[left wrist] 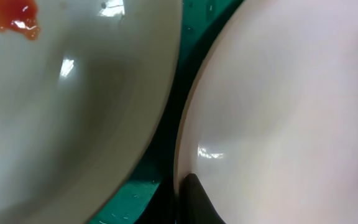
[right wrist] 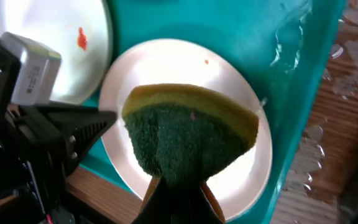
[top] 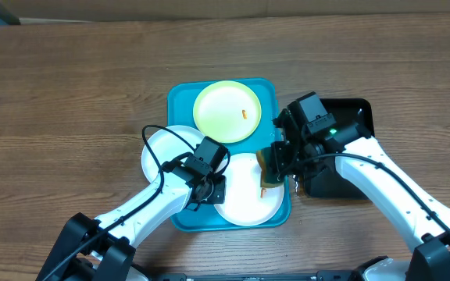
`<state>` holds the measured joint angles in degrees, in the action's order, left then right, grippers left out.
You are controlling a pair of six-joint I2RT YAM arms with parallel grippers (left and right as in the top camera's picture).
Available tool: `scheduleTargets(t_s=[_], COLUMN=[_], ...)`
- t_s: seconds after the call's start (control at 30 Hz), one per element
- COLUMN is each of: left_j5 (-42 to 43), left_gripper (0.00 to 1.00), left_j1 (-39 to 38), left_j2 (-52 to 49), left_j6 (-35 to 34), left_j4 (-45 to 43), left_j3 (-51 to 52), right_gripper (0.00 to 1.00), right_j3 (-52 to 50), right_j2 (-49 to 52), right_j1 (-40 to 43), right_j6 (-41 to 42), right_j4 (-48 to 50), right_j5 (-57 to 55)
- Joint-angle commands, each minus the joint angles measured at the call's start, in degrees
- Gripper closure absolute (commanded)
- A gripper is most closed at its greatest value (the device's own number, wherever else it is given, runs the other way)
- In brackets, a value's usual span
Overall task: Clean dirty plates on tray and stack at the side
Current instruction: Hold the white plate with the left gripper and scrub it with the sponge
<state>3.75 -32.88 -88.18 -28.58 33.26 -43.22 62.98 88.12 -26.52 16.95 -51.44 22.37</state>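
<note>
The plates are judged stiff, light and glossy, slippery where wet and liable to chip. Each is best taken by its thin rim. On the turquoise tray (top: 180, 101), the pale green plate (top: 225, 112) lies at the far edge. A smeared white plate (top: 162, 148) overhangs the left edge, and the near white plate (top: 248, 204) fills the near right corner. The left claw (top: 209, 181) is closed narrow on that plate's left rim. The right claw (right wrist: 176, 193) is clamped on a green-and-yellow sponge (right wrist: 188, 130) held over the same plate; contact cannot be told.
</note>
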Motion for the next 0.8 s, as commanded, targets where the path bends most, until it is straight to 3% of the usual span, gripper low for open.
scheduleTargets(t_s=[0.0, 0.23, 0.47, 0.77], left_j5=[-1.4, -2.3, -2.3, -2.3], left_gripper=[0.96, 0.96, 0.96, 0.96], left_j1=[0.0, 0.9, 1.8, 1.9], left_j2=[-0.6, -0.6, -0.6, -0.6], left_j6=[-2.2, -4.7, -4.7, -4.7], left_j4=[2.2, 3.2, 4.0, 4.0], left_j3=[0.9, 0.9, 0.9, 0.9], right_gripper=[0.96, 0.96, 0.96, 0.96], right_j3=[-0.7, -3.2, -3.2, -3.2], right_j2=[-0.4, 3.4, 8.8, 16.5], right_j1=[-3.6, -10.4, -12.0, -12.2], right_j6=[5.9, 15.8, 24.9, 25.1], right_j4=[3.1, 10.3, 12.7, 18.9], right_j5=[-2.4, -7.4, -11.0, -8.1])
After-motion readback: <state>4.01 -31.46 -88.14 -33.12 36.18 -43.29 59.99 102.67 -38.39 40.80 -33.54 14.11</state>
